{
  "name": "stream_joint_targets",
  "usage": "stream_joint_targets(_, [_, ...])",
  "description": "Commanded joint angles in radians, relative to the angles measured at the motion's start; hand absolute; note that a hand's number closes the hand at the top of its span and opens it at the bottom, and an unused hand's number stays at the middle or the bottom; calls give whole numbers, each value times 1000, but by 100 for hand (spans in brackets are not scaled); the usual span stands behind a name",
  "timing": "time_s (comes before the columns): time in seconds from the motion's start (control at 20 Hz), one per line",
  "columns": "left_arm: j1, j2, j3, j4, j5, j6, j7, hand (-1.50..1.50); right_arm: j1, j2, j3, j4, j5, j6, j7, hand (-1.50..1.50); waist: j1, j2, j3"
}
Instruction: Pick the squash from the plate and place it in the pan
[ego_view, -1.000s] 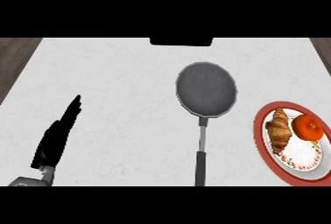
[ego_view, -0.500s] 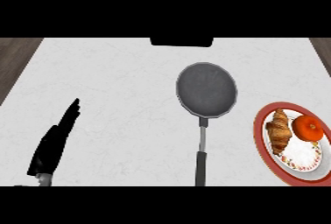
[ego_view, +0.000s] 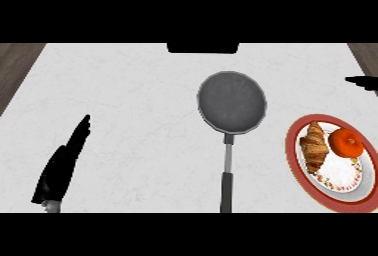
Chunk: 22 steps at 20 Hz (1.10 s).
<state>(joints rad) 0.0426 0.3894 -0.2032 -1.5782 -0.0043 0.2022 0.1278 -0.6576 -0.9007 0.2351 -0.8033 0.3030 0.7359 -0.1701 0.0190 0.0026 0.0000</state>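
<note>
Two things are sharing the red-rimmed round plate (ego_view: 294, 150) at the white tabletop's (ego_view: 133, 90) right: the round orange squash (ego_view: 345, 141) is sitting just beside a brown croissant (ego_view: 315, 147), so a grasp closing there is risking, I judge, a nudge to the pastry or the plate. The left robot hand (ego_view: 63, 165) is resting straight-fingered and empty at lower left. Only a dark tip of the right robot hand (ego_view: 362, 82) is showing at the right edge, wide or narrow I cannot tell, and nothing is blocking the grey round pan (ego_view: 231, 102).
</note>
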Motion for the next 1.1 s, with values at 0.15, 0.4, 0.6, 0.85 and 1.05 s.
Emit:
stream_joint_targets(0.15, [-26,15,66,49,25,-51,-3,0,-34,28,88,-25,148,54,25,-150,-9,0,0])
stream_joint_targets(0.4, [42,-9,39,-64,-12,-31,31,0,-36,82,88,-72,190,113,144,-150,-12,-5,0])
stream_joint_targets(0.6, [-10,-27,73,1,-24,-53,25,0,-33,108,67,-68,244,135,142,-150,-14,-2,0])
stream_joint_targets(0.85, [-7,-62,61,-12,-53,-57,27,0,-26,148,73,-50,325,117,131,-150,-10,-1,0])
stream_joint_targets(1.05, [-13,-43,99,-12,-50,-92,37,0,20,186,54,-108,360,112,222,-150,-15,-2,0])
